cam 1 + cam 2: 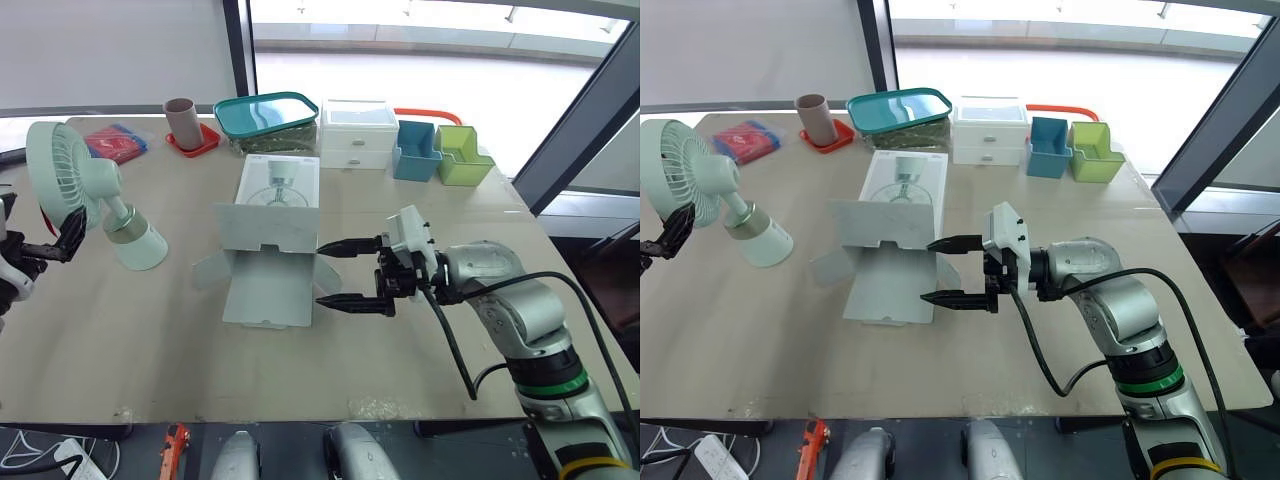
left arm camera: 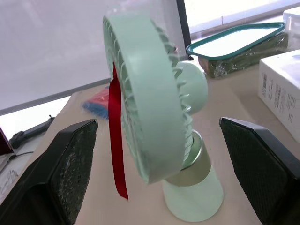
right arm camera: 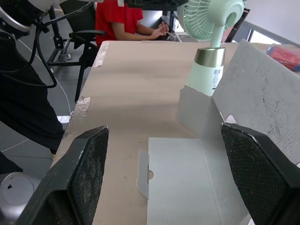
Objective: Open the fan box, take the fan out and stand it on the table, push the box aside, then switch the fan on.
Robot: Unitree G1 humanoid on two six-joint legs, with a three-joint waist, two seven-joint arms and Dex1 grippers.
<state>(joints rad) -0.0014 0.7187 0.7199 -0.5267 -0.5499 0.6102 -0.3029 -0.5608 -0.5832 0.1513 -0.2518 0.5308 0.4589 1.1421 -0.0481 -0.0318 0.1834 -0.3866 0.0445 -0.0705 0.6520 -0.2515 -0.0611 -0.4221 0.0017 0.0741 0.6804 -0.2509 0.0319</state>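
Standing upright on the bench (image 1: 140,350), toward its left side, the mint-green fan (image 1: 68,172) rests on its conical base, with a red ribbon (image 2: 117,140) hanging from the grille. The left gripper (image 1: 58,238) sits just beside the fan head. Its jaws are spread wide, one on each side of the head, with clear gaps and no contact. The fan box (image 1: 268,215) lies at the bench centre, to the right of the fan, open, with its flaps folded outward. The right gripper (image 1: 320,273) is at the right edge of the box and points toward it. Its jaws are spread apart, one farther and one nearer, pinching nothing, with the tips at the right-hand flaps; contact with the flaps cannot be determined. Along the far edge of the bench stand a brown cup (image 1: 181,118) on a red coaster (image 1: 195,142), a teal-lidded container (image 1: 265,112), a white drawer unit (image 1: 357,133), a blue bin (image 1: 415,150) and a green bin (image 1: 462,155).
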